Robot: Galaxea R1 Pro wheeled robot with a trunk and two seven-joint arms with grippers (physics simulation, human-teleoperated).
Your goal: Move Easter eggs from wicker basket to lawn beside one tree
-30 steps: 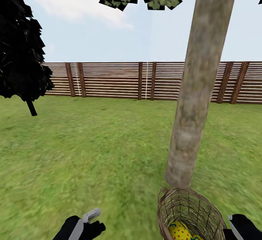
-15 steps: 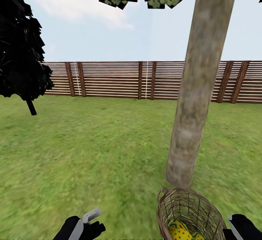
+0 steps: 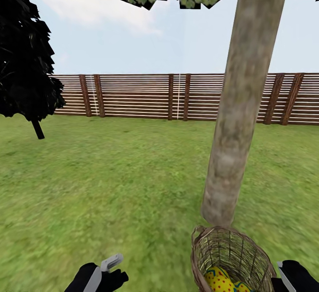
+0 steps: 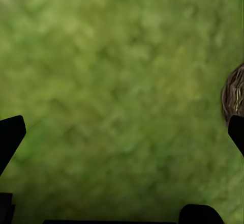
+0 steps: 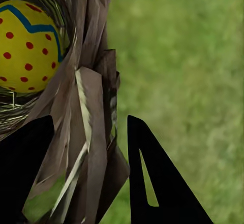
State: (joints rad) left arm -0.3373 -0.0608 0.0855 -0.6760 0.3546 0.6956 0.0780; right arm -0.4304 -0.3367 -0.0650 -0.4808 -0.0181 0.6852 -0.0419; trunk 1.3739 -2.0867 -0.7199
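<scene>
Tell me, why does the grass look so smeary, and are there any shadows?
Head view: the lawn blurs toward the near edge, and no shadow shows under the tree. Left wrist view: the grass is a soft green smear. Right wrist view: the wicker basket and egg look fairly sharp.

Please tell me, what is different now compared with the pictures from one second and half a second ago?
Almost nothing changed. The head view tilted very slightly, so the wicker basket and the eggs in it sit a touch higher in the picture; that is the camera, not the things. The left pincer and right pincer stayed put, the right one straddling the basket rim. The tree and lawn are unchanged.
</scene>
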